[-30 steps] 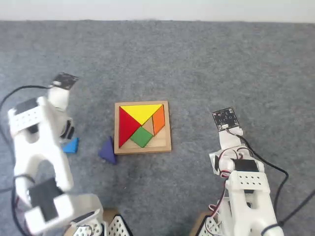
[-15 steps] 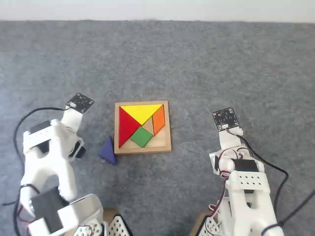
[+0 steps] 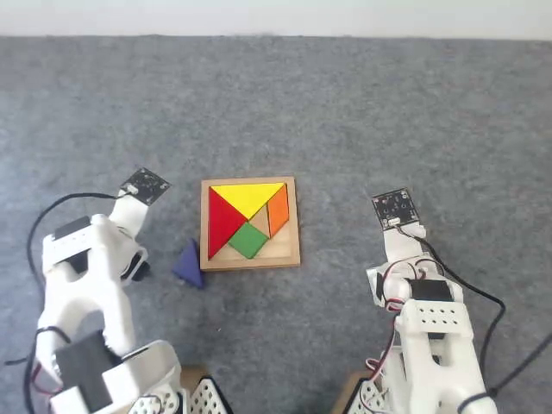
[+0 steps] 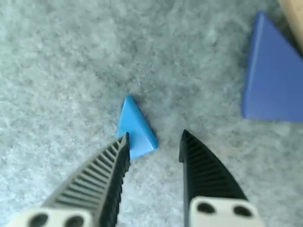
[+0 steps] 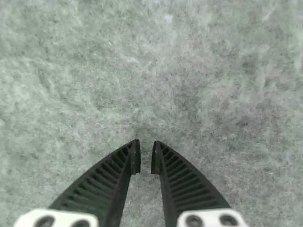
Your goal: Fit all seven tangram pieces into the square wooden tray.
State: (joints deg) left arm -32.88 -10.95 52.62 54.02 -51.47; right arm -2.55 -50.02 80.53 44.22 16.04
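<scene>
The square wooden tray (image 3: 282, 251) holds a yellow triangle (image 3: 247, 196), a red triangle (image 3: 221, 222), an orange piece (image 3: 278, 210) and a green square (image 3: 248, 241). A dark blue triangle (image 3: 188, 263) lies on the carpet just left of the tray; it is also in the left wrist view (image 4: 272, 80). A small light blue triangle (image 4: 135, 127) lies on the carpet with my left gripper (image 4: 154, 142) open right over it, one fingertip at its edge. The left arm (image 3: 90, 259) hides that piece from above. My right gripper (image 5: 145, 158) is slightly open over bare carpet, right of the tray.
Grey carpet covers the whole table. A corner of the tray (image 4: 294, 14) shows in the left wrist view beyond the dark blue triangle. The right arm (image 3: 414, 285) stands apart from the tray.
The left arm has swung toward the tray and now covers the light blue triangle that lay in the open a second ago. The right arm has not moved.
</scene>
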